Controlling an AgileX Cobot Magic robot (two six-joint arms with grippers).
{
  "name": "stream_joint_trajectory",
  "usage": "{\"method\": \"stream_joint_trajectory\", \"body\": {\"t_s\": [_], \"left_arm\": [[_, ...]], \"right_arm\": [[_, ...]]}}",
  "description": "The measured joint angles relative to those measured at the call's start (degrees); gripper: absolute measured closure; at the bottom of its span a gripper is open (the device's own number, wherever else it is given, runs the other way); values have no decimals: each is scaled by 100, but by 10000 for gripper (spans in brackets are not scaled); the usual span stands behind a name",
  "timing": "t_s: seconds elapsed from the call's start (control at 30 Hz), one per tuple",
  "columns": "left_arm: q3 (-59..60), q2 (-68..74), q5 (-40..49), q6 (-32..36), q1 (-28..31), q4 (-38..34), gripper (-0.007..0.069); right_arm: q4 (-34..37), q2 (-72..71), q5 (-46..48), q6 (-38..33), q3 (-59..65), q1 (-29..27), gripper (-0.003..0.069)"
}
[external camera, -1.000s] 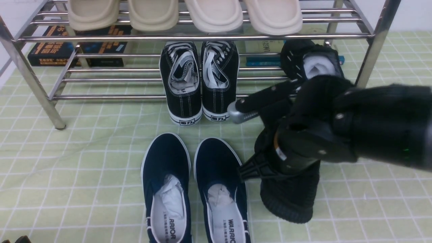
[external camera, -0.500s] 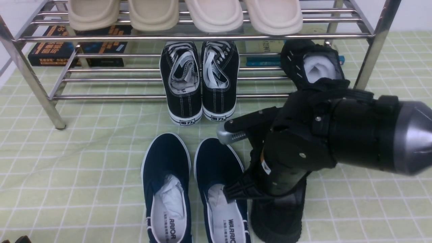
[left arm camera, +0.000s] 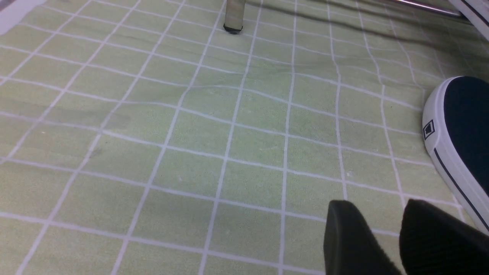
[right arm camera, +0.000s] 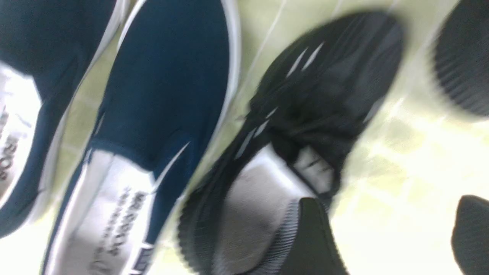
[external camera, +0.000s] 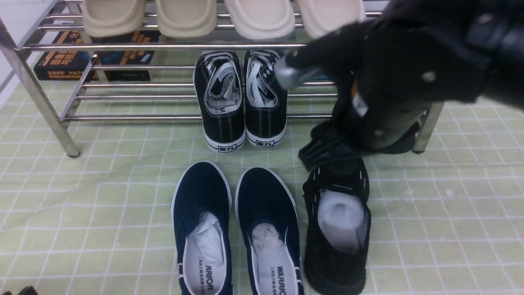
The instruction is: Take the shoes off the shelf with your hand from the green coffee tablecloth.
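Sneakers are split: one sneaker point(external camera: 335, 262) lies on the green checked tablecloth point(external camera: 102, 196) of the worktop at 5 o'clock, just beside the navy slip-ons point(external camera: 264, 200); its mate point(right arm camera: 462, 65), at 2 o'clock by the shelf point(external camera: 143, 45), is mostly hidden behind the right gripper point(external camera: 306, 114). That gripper is spread wide and empty, so fetching the second shoe looks to be the step in hand: close on its collar and draw it clear of the bars. The left gripper point(left arm camera: 382, 214), slightly parted, holds nothing.

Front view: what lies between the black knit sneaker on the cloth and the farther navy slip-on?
The nearer navy slip-on, close beside the sneaker; the front view shows it clearly.
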Motion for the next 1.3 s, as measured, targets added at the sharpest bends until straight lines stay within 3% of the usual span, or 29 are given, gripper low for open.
{"method": "stream_joint_trajectory", "body": {"t_s": [0.13, 0.4, 0.53, 0.6, 0.8, 1.03, 1.17, 1.3], "left_arm": [[0, 0, 0, 0, 0, 0, 386], [0, 0, 0, 0, 0, 0, 385], [0, 0, 0, 0, 0, 0, 385], [0, 0, 0, 0, 0, 5, 385], [0, 0, 0, 0, 0, 5, 385], [0, 0, 0, 0, 0, 5, 385], [0, 0, 0, 0, 0, 5, 385], [0, -4, 0, 0, 0, 5, 385]], "right_arm": [[48, -334, 69, -179, 0, 0, 256], [800, -1207, 126, -383, 333, 0, 530], [775, -1631, 143, -316, 1026, 0, 651], [648, -1749, 143, -105, 1383, 0, 672], [204, -1450, -433, 503, 1519, -455, 671], [90, -313, -1047, 518, 709, -1403, 627], [4, 268, -1309, 471, 238, -1679, 533], [-287, 851, -1693, 373, -191, -1771, 358]]}}
